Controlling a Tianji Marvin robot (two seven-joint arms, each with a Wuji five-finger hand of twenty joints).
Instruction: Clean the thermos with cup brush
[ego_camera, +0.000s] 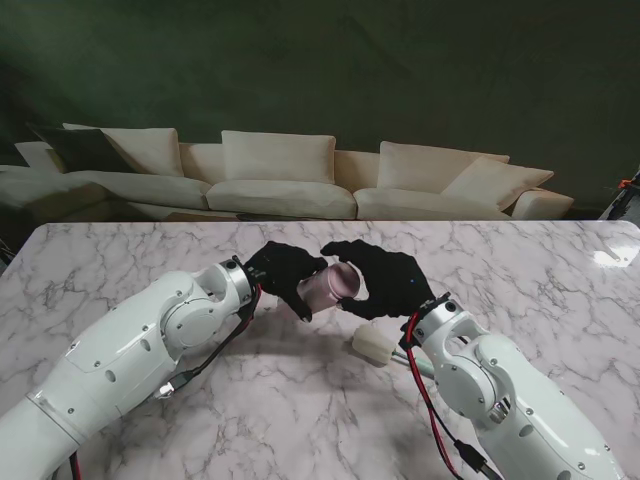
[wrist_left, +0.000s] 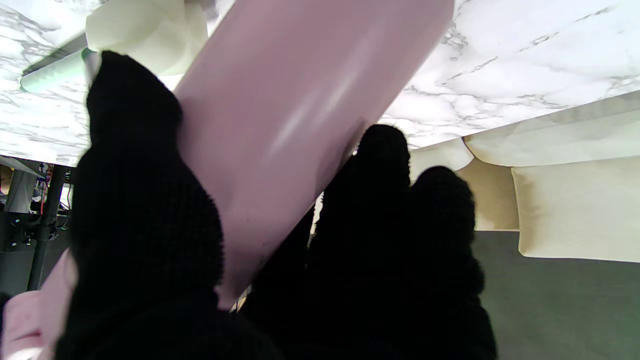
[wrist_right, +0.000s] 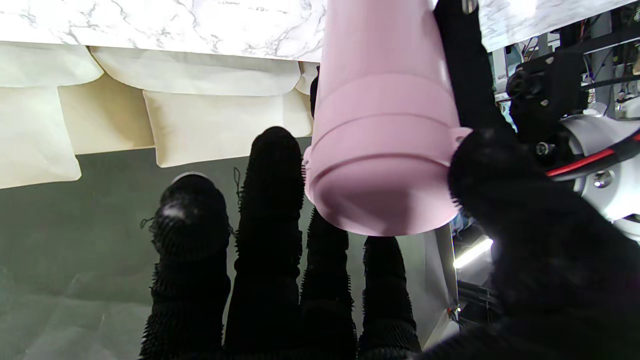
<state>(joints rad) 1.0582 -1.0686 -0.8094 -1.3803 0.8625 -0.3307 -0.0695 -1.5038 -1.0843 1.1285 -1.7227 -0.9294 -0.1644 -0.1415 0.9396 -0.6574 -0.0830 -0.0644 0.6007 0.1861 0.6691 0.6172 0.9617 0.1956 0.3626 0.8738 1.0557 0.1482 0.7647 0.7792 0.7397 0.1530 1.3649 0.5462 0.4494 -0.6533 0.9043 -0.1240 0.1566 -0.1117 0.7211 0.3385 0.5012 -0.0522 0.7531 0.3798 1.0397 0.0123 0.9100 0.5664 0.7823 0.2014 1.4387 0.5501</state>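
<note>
Fingers of both black-gloved hands meet around the pink thermos (ego_camera: 333, 285), held off the marble table (ego_camera: 120, 270) at its middle: the left hand (ego_camera: 283, 275) wraps the body, and the right hand (ego_camera: 385, 280) curls over the end nearer to it. Just nearer to me, beside the right wrist, lies the cup brush (ego_camera: 377, 345) on the table; a cream sofa (ego_camera: 290, 175) stands beyond.

From the left wrist, thumb and fingers (wrist_left: 385, 165) clamp the thermos (wrist_left: 300, 115), with part of the brush (wrist_left: 145, 30) in view beside it.

From the right wrist, the thumb (wrist_right: 500, 170) presses the thermos (wrist_right: 385, 150) while 4 fingers (wrist_right: 272, 175) reach alongside it.
</note>
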